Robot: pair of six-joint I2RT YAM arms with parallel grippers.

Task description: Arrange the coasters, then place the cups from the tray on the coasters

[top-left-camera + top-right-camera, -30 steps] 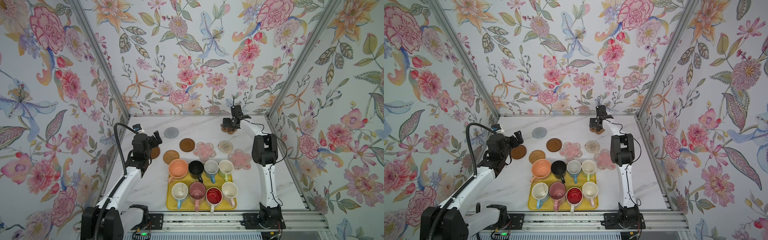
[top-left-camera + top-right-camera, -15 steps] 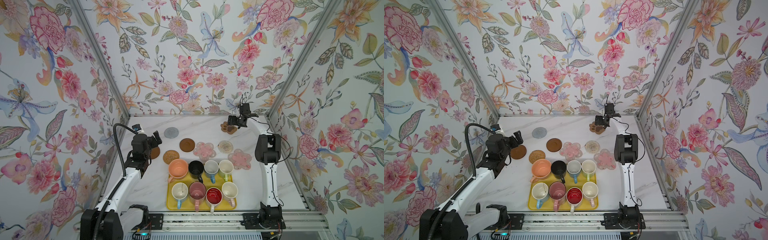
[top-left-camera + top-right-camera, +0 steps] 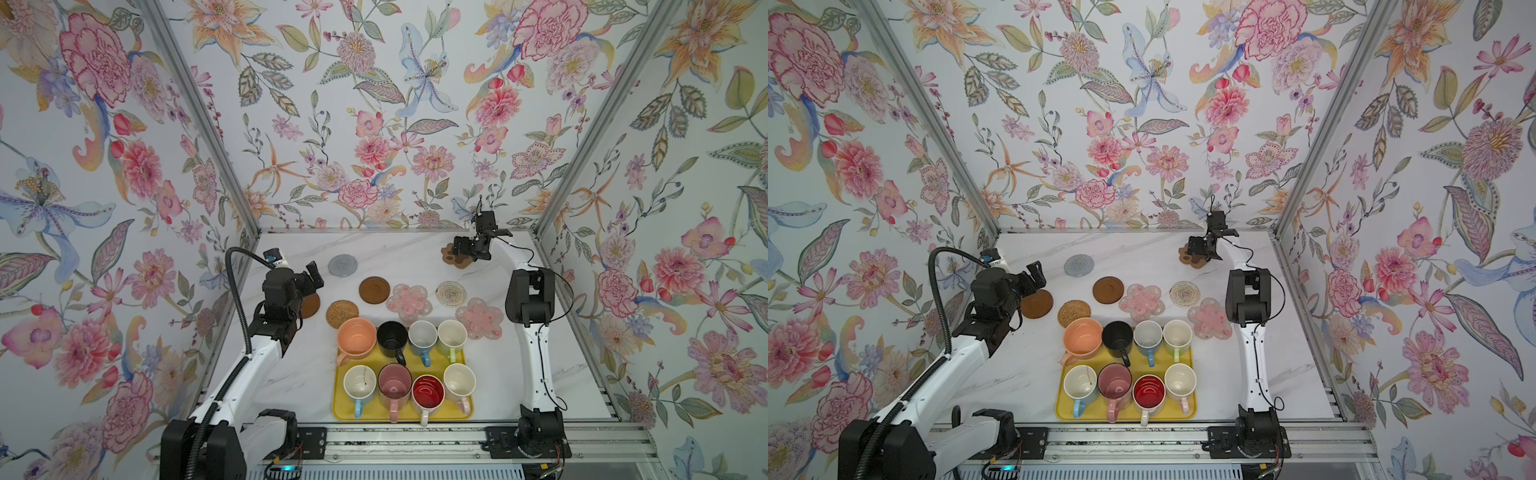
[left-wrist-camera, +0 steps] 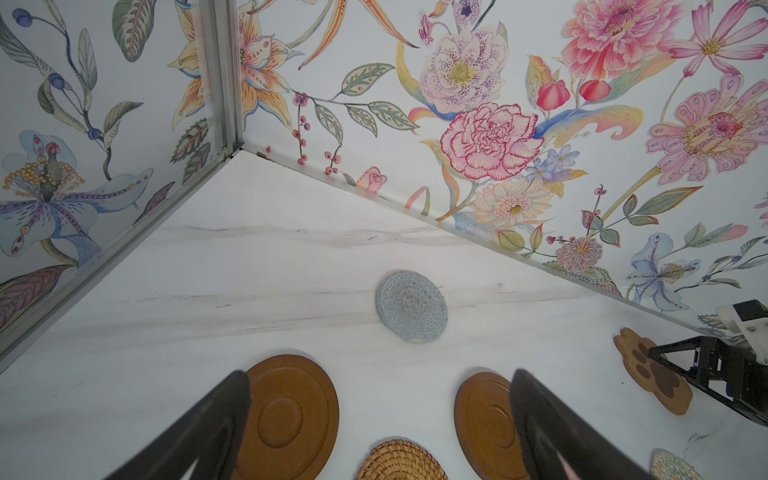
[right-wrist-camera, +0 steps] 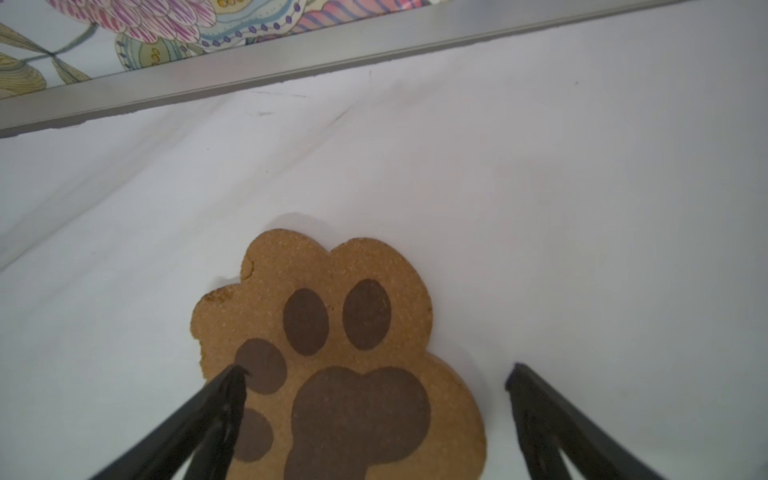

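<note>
Brown paw coaster [image 5: 332, 353] sits at one o'clock on the surface [image 3: 307, 386], right fingers [image 5: 216, 415] splayed wide over it; left fingers [image 4: 220, 415], also apart, hang well away.

Walls: floral wallpaper [image 3: 374, 124] on three sides.
Corners: grey metal posts [image 3: 203, 124].
Table: white marble-look top [image 3: 395, 253], thin grey veins.
Light: even, soft.

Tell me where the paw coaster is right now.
In a top view the paw coaster lies at the far right of the table, near the back wall. It sits partly beneath the open right end effector, behind the beige woven round coaster.
</note>
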